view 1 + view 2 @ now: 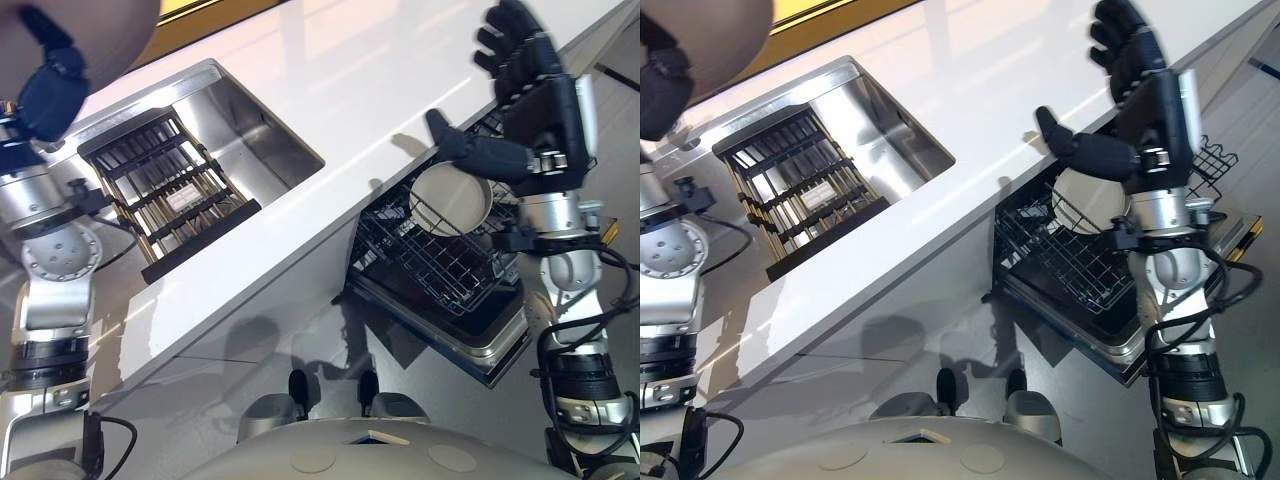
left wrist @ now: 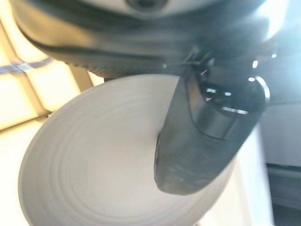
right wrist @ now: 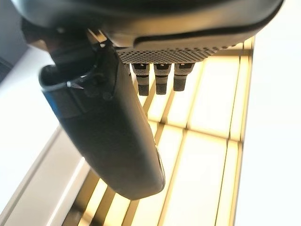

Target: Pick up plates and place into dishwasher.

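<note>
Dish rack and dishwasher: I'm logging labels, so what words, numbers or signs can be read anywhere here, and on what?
None can be read.
A pale tag on the dish rack in the sink is too small to read.
The plate in the left hand is unmarked.

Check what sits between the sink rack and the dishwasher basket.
In the left eye view only bare white countertop and the sink's steel wall lie between the sink rack and the dishwasher basket.

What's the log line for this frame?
left hand: shut on plate | right hand: open, raised over rack | rack: one plate in
</note>
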Available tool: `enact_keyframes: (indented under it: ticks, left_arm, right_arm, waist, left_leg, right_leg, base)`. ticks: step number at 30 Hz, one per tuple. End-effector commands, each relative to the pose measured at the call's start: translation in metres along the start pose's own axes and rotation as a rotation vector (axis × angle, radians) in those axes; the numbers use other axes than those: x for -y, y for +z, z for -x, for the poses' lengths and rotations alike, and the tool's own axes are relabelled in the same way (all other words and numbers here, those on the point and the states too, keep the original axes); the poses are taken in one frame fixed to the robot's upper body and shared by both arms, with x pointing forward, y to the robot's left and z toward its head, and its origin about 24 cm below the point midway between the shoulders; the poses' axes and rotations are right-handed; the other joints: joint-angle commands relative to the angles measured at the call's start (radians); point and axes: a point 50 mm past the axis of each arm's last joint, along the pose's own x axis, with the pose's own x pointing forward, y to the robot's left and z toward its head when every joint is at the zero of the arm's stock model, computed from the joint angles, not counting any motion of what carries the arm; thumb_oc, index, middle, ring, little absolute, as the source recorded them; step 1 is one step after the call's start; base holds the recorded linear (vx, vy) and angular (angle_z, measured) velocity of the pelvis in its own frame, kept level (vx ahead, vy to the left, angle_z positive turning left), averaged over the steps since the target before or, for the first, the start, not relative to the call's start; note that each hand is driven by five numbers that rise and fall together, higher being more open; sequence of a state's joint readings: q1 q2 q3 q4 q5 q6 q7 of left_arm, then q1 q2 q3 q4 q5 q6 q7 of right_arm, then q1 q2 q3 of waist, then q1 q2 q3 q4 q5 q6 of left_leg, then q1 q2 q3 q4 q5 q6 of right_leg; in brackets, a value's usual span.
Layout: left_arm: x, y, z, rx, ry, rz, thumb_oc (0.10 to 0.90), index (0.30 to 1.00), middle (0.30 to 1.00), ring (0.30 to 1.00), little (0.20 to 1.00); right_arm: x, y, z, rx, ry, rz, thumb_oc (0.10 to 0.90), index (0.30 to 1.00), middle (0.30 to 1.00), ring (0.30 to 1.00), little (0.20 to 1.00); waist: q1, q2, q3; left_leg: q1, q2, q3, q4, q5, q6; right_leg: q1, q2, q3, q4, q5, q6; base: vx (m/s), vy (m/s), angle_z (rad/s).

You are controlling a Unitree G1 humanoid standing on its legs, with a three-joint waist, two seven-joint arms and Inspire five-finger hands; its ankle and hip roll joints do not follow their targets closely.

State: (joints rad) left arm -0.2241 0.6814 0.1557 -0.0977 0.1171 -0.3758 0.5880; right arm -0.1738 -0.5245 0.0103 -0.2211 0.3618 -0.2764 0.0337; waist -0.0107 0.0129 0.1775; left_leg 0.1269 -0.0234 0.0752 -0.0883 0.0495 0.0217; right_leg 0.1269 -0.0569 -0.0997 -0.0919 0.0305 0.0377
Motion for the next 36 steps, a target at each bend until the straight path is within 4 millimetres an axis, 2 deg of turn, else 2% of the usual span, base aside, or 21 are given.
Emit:
enact_keyframes:
  ticks: [1, 7, 12, 20, 30, 36]
  left_arm:
    - [0.028, 0.042, -0.028, 0.270, -0.028, 0.113, 0.100, 0.300, 0.300, 0.300, 0.200]
    - [0.070, 0.053, -0.014, 0.239, -0.129, 0.263, 0.100, 0.300, 0.300, 0.300, 0.200]
    - [0.090, 0.055, -0.002, 0.184, -0.206, 0.359, 0.100, 0.300, 0.300, 0.300, 0.200]
    - [0.108, 0.057, 0.014, 0.149, -0.316, 0.390, 0.100, 0.300, 0.300, 0.300, 0.200]
    - [0.116, 0.058, 0.026, 0.140, -0.407, 0.443, 0.100, 0.300, 0.300, 0.300, 0.200]
    - [0.124, 0.057, 0.034, 0.095, -0.486, 0.495, 0.100, 0.300, 0.300, 0.300, 0.200]
  right_arm:
    - [-0.014, 0.050, -0.033, 0.293, 0.059, -0.072, 0.800, 0.900, 0.900, 0.900, 0.900]
    - [-0.042, 0.043, -0.043, 0.281, 0.109, -0.143, 0.800, 0.900, 0.900, 0.900, 0.900]
    - [-0.052, 0.032, -0.045, 0.228, 0.112, -0.181, 0.800, 0.900, 0.900, 0.900, 0.900]
    - [-0.056, 0.017, -0.045, 0.150, 0.113, -0.210, 0.800, 0.900, 0.900, 0.900, 0.900]
    - [-0.071, -0.018, -0.033, -0.087, 0.272, -0.282, 0.800, 0.900, 0.900, 0.900, 0.900]
    - [-0.074, -0.021, -0.032, -0.091, 0.287, -0.292, 0.800, 0.900, 0.900, 0.900, 0.900]
  waist:
    - [-0.018, 0.024, -0.131]
    - [-0.021, 0.022, -0.132]
    - [-0.021, 0.018, -0.130]
    - [-0.021, 0.014, -0.126]
    - [-0.018, 0.009, -0.122]
    - [-0.015, 0.008, -0.115]
  left_leg:
    - [0.006, -0.032, -0.007, 0.031, -0.124, -0.003]
    - [0.026, -0.034, -0.005, 0.026, -0.136, 0.003]
    - [0.029, -0.033, 0.001, 0.029, -0.138, 0.004]
    - [0.032, -0.033, 0.004, 0.029, -0.140, 0.008]
    - [0.036, -0.032, 0.000, 0.022, -0.134, 0.008]
    - [0.035, -0.034, -0.001, 0.030, -0.138, 0.011]
  right_leg:
    - [-0.032, 0.070, -0.055, 0.134, -0.165, -0.003]
    - [-0.019, 0.071, -0.048, 0.132, -0.171, 0.003]
    - [-0.016, 0.072, -0.045, 0.131, -0.166, 0.007]
    - [-0.013, 0.074, -0.042, 0.128, -0.164, 0.009]
    - [-0.010, 0.073, -0.048, 0.127, -0.162, 0.010]
    - [-0.008, 0.071, -0.051, 0.128, -0.161, 0.010]
  base:
    - [0.00, 0.000, 0.00]
    - [0.02, 0.002, -0.02]
    - [0.01, -0.001, -0.01]
    - [0.00, 0.000, 0.00]
    - [0.00, 0.000, 0.00]
    - [0.00, 0.000, 0.00]
